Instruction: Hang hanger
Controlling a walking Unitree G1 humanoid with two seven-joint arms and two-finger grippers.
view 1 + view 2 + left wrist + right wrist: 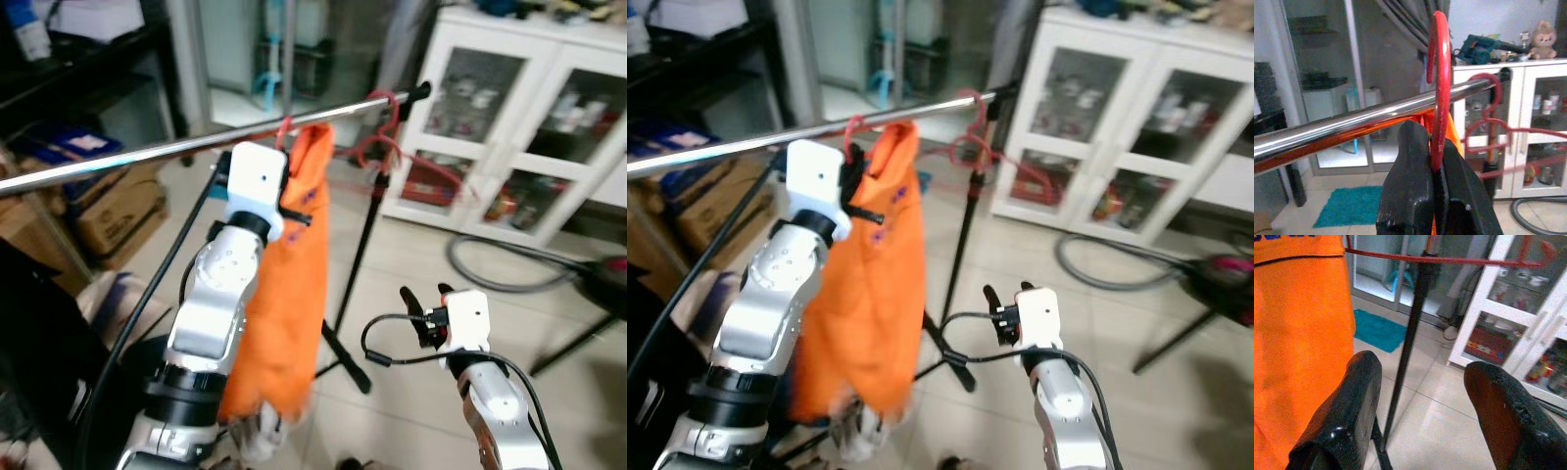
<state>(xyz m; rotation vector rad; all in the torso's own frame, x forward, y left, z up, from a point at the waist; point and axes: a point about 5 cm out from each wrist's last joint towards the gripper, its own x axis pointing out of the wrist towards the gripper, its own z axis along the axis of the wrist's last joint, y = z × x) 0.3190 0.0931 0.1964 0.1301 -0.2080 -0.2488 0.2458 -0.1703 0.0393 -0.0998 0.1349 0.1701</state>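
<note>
A red hanger (1440, 73) carries an orange garment (290, 284). Its hook is not yet hung over the chrome rail (118, 160) of a clothes rack. My left gripper (1436, 183) is shut on the hanger's neck just below the rail, raised high beside the garment. A second, bare red hanger (397, 147) hangs near the rail's far end. My right gripper (428, 297) is held low to the right of the garment, open with nothing between its fingers (1347, 416).
The rack's black upright pole (358, 259) and tripod feet stand on the tiled floor. A white glass-door cabinet (529, 127) is at the back right, with a grey hose (500, 274) on the floor before it. Cardboard boxes (118, 220) and dark shelving stand at the left.
</note>
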